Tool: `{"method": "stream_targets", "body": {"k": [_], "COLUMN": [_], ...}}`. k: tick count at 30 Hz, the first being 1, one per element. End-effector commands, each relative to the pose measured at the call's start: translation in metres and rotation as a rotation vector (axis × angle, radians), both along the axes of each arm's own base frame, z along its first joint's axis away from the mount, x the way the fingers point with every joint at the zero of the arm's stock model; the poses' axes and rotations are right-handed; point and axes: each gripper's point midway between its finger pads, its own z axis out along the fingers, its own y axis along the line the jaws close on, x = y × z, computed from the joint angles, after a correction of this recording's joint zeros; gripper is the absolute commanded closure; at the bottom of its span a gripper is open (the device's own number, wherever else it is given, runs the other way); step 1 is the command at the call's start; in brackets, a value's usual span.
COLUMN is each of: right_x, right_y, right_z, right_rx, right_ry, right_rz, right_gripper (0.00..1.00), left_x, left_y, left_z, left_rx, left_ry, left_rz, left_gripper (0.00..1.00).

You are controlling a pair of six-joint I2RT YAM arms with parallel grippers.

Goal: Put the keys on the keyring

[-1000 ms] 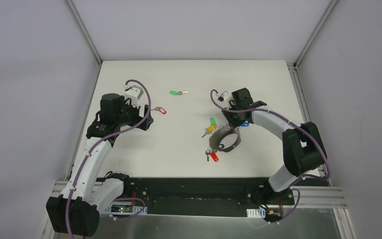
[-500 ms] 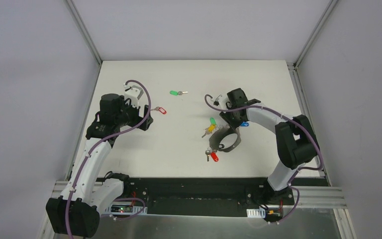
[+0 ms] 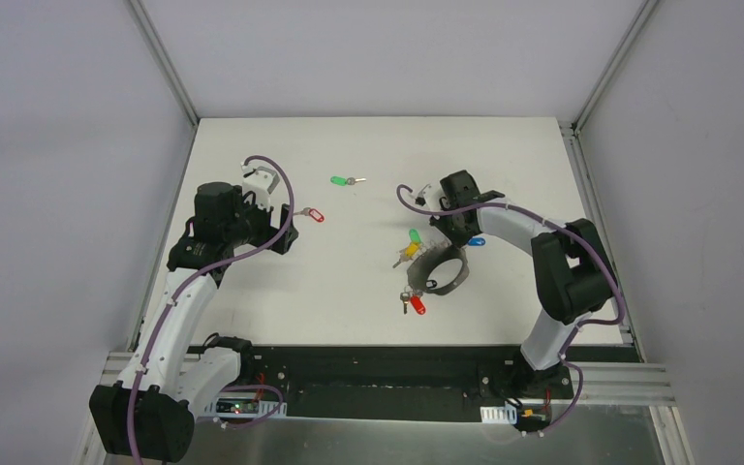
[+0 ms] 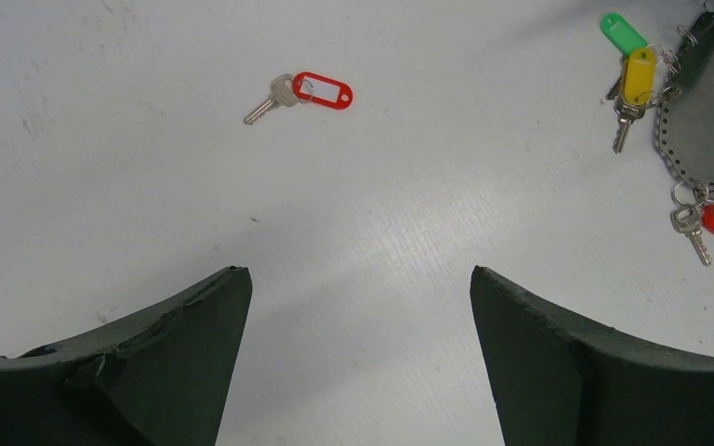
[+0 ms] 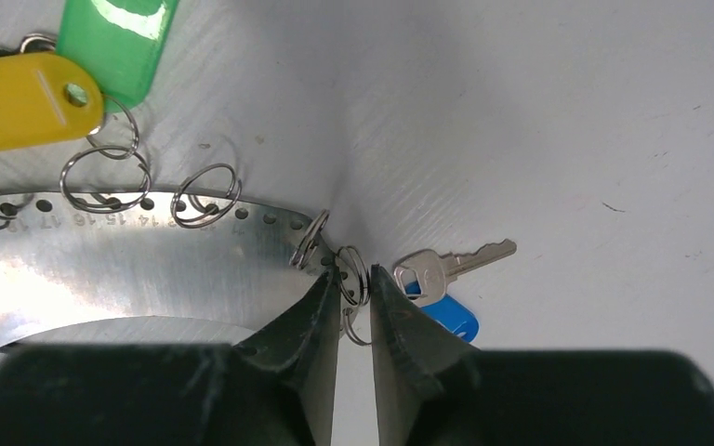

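Observation:
The keyring (image 5: 130, 251) shows as a wide, flat grey metal band with numbered holes, lying right of centre (image 3: 443, 271). A yellow-tagged key (image 5: 19, 102), a green-tagged key (image 5: 116, 37) and a red-tagged key (image 3: 415, 305) hang from it. My right gripper (image 5: 354, 279) is at the band's end, its jaws nearly together on the small split ring of the blue-tagged key (image 5: 451, 265). A loose red-tagged key (image 4: 321, 90) lies ahead of my left gripper (image 4: 358, 274), which is open and holds nothing. Another green-tagged key (image 3: 341, 180) lies further back.
White walls and aluminium rails (image 3: 160, 58) enclose the white table (image 3: 368, 155) on three sides. The black base rail (image 3: 378, 373) runs along the near edge. The right arm's elbow (image 3: 572, 271) rises to the right of the keyring.
My right gripper's jaws have narrowed onto the split ring, and the right arm's wrist and elbow shifted slightly left. The left arm and the loose keys have not moved.

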Motion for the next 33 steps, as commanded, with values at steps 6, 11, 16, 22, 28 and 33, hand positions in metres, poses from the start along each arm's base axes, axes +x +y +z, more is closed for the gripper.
{"method": "stream_targets", "body": {"k": [6, 11, 16, 22, 28, 33], "right_x": [0.011, 0.013, 0.009, -0.004, -0.028, -0.059], "right_y": [0.006, 0.012, 0.030, 0.061, 0.094, 0.120], "right_z": [0.015, 0.025, 0.058, 0.118, 0.170, 0.206], "right_rx": [0.012, 0.077, 0.221, 0.429, 0.627, 0.793], "right_ry": [-0.036, -0.057, -0.124, -0.230, -0.254, -0.151], "right_rz": [0.005, -0.004, 0.064, 0.195, 0.361, 0.479], "right_gripper": [0.95, 1.00, 1.00, 1.00, 1.00, 1.00], "left_x": [0.000, 0.003, 0.008, 0.012, 0.007, -0.007], "left_y": [-0.007, -0.008, -0.014, -0.042, -0.092, -0.142], "left_z": [0.005, 0.003, 0.013, 0.040, 0.072, 0.105], "left_rx": [-0.008, -0.009, -0.012, -0.027, -0.020, -0.092], "left_ry": [-0.029, -0.030, -0.038, -0.048, -0.074, -0.067], "left_rz": [-0.048, -0.046, -0.077, -0.192, -0.377, -0.589], "left_gripper": [0.10, 0.10, 0.10, 0.10, 0.15, 0.23]}}
